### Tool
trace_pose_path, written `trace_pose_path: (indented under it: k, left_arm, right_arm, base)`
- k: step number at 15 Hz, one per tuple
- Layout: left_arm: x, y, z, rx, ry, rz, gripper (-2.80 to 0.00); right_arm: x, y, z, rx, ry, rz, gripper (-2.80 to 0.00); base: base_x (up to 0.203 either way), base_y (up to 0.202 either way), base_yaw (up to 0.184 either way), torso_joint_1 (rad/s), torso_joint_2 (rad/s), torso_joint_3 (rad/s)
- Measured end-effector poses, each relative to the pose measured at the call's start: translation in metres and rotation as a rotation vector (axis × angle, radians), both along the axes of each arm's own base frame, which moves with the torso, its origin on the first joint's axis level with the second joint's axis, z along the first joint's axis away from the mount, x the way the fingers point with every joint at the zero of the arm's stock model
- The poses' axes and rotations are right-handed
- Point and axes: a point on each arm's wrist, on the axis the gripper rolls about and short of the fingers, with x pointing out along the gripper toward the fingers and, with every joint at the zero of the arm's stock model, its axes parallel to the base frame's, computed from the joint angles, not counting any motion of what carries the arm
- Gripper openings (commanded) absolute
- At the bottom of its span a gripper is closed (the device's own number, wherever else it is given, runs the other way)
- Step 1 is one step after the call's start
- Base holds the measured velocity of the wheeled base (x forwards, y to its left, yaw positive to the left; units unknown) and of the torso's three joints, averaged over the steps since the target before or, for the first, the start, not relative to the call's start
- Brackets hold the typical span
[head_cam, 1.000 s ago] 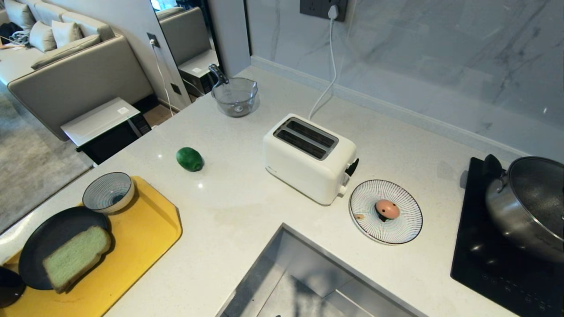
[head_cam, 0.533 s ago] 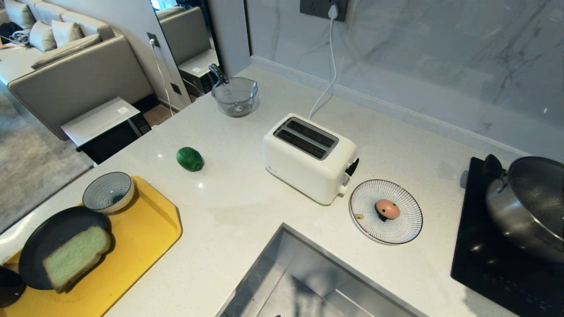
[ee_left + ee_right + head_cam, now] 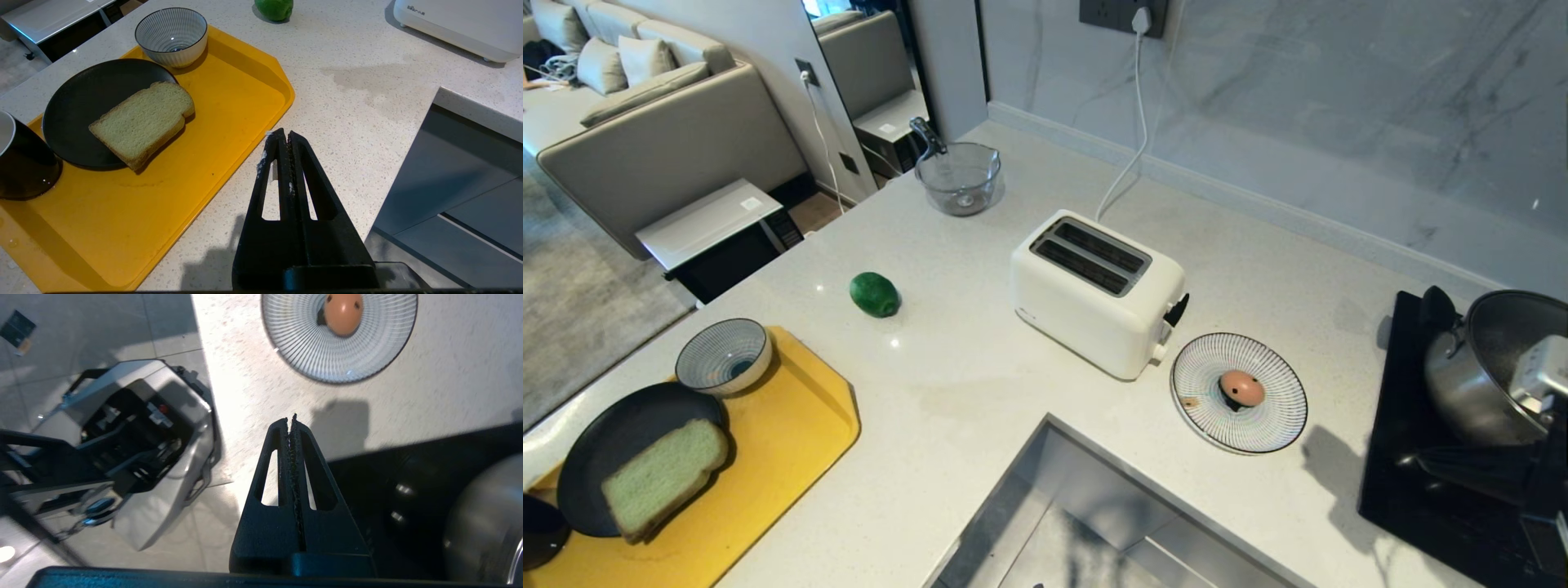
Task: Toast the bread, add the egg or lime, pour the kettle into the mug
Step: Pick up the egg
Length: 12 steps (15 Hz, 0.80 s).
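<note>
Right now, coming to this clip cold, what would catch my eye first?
Probably the pale green bread on a black plate, on the bright yellow tray at the counter's near left. Next, the white toaster mid-counter, slots empty, with the lime to its left and the spotted egg on a striped plate to its right. The right arm shows at the right edge, over the pot.

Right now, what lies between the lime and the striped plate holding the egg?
In the head view the white toaster stands between the lime and the striped plate with the egg; the rest of that stretch is bare countertop.
</note>
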Motion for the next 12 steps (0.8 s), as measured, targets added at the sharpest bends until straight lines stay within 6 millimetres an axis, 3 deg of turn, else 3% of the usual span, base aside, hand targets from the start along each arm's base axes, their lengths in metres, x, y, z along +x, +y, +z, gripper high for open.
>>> trace_pose_path:
  k: [1, 6, 12]
  left_arm:
    - [0.000, 0.000, 0.000, 0.000, -0.001, 0.000, -2.80]
    - [0.000, 0.000, 0.000, 0.000, 0.000, 0.000, -2.80]
    - [0.000, 0.000, 0.000, 0.000, 0.000, 0.000, -2.80]
  right_arm:
    - [0.016, -0.001, -0.004, -0.017, -0.008, 0.020, 0.00]
    - [0.073, -0.006, -0.026, -0.054, -0.039, 0.078, 0.00]
    - [0.104, -0.010, -0.034, -0.159, -0.043, 0.151, 0.00]
  base:
    - [0.000, 0.000, 0.000, 0.000, 0.00, 0.000]
    - [0.000, 0.000, 0.000, 0.000, 0.00, 0.000]
    - [0.000, 0.000, 0.000, 0.000, 0.00, 0.000]
